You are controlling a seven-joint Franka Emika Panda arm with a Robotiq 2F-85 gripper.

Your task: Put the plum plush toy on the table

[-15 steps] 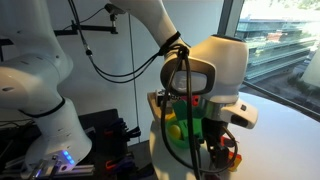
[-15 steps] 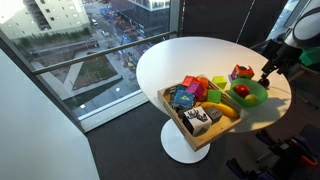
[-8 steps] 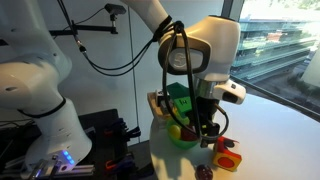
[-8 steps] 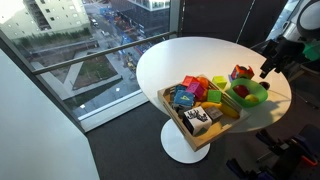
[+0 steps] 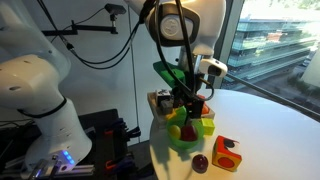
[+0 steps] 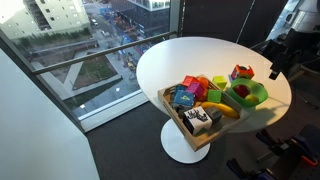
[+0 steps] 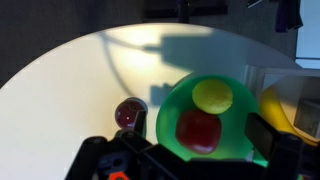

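Observation:
The plum plush toy lies on the white table next to the green bowl and the orange block with a red spot. In the wrist view the plum toy rests on the table just left of the bowl, which holds a yellow toy and a red toy. My gripper hangs above the bowl, open and empty; its fingers show on either side of the bowl. It also shows in an exterior view.
A wooden tray with several colourful toys stands beside the green bowl near the table's edge. The orange block sits behind the bowl. The far side of the table runs along a window.
My gripper has risen from low beside the bowl to well above it. The plum toy stays on the table, free of the fingers.

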